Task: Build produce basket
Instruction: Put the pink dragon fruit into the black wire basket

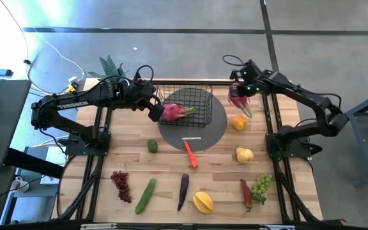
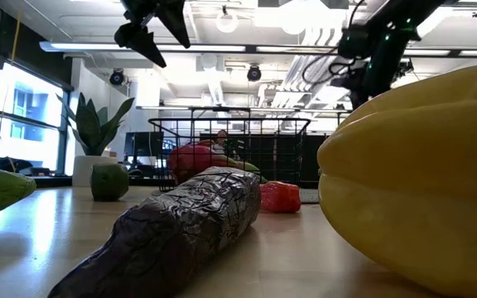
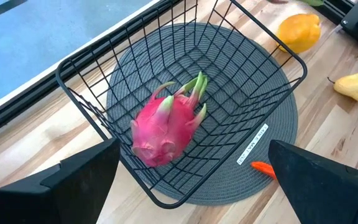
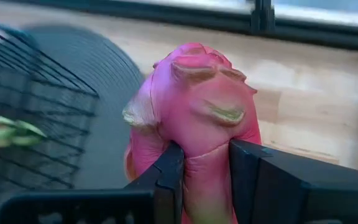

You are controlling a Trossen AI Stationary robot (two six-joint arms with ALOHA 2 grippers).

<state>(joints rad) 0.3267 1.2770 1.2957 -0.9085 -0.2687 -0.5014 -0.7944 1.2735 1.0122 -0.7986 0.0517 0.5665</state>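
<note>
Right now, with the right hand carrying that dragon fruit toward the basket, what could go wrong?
1. The right hand pinches its dragon fruit only near the upper end, with the bulk below the fingers; it could pivot or slip out on the way.
2. The basket already holds a dragon fruit; a second could land on it and roll.
3. The left hand, open, sits at the basket's rim, so the arms could crowd each other there.

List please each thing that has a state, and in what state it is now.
basket: upright on the grey mat, holds one dragon fruit
second dragon fruit: gripped, lifted beside the basket
left gripper: open, above the basket
right gripper: shut on the second dragon fruit
carrot: lying on the table
</note>
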